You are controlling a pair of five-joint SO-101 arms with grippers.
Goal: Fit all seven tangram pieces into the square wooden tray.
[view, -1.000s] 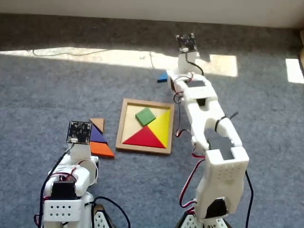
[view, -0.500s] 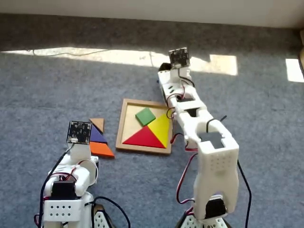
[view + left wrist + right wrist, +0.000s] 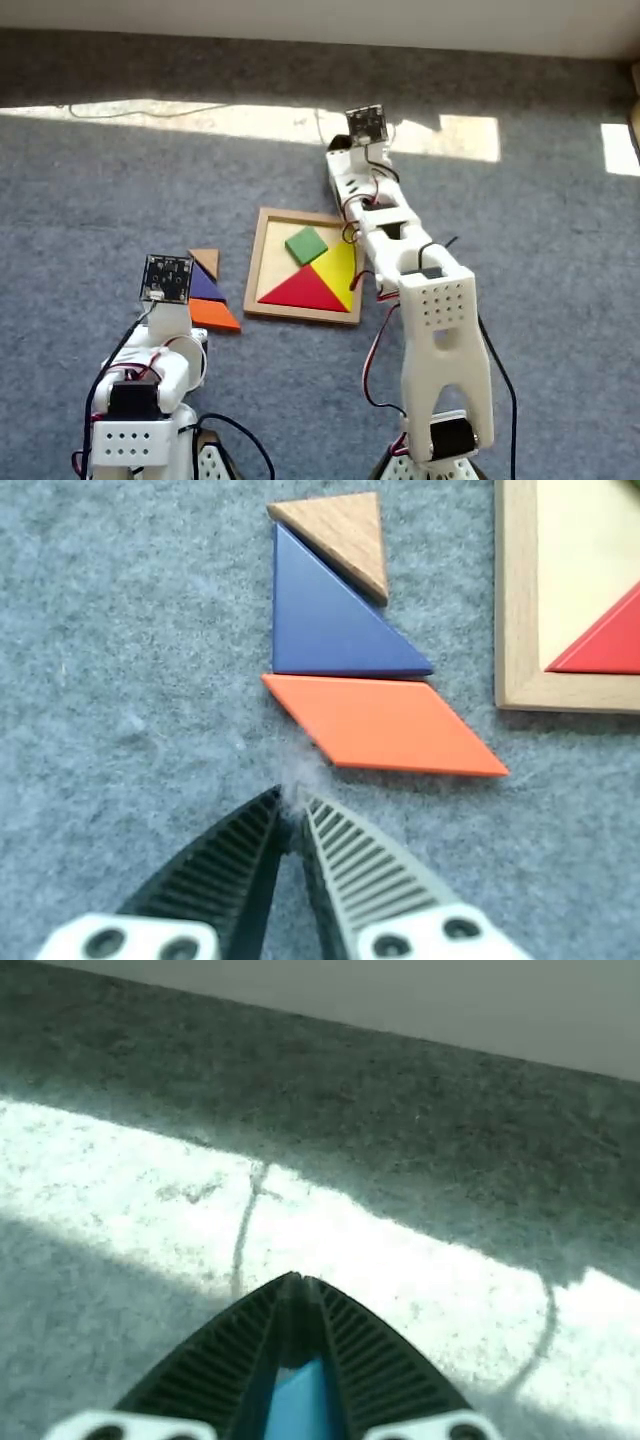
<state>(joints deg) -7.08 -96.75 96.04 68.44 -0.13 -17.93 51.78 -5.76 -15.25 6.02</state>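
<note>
Tray: your square wooden tray [image 3: 256, 262] lies flat on the grey carpet [image 3: 110, 210], between the two arms.
In tray: you have three pieces seated: green square [image 3: 306, 245] at the far side, yellow triangle [image 3: 342, 266] along the right wall, red triangle [image 3: 302, 290] along the near wall. The rest of the tray floor is bare wood.
Beside tray: three pieces lie in a column on the carpet just left of the tray: wooden triangle [image 3: 340, 535], dark blue triangle [image 3: 325, 625], orange parallelogram [image 3: 385, 725]. Each touches the next edge to edge.
Left fingers [image 3: 275, 815]: closed, tips together with nothing between them. They sit low over the carpet, just short of the orange parallelogram.
Right fingers [image 3: 290, 1295]: closed on nothing, above a light blue piece [image 3: 295, 1400] that lies just short of the sunlit strip of carpet.
Right arm [image 3: 400, 260]: you see it stretched out along the tray's right side, with its wrist past the far corner.
</note>
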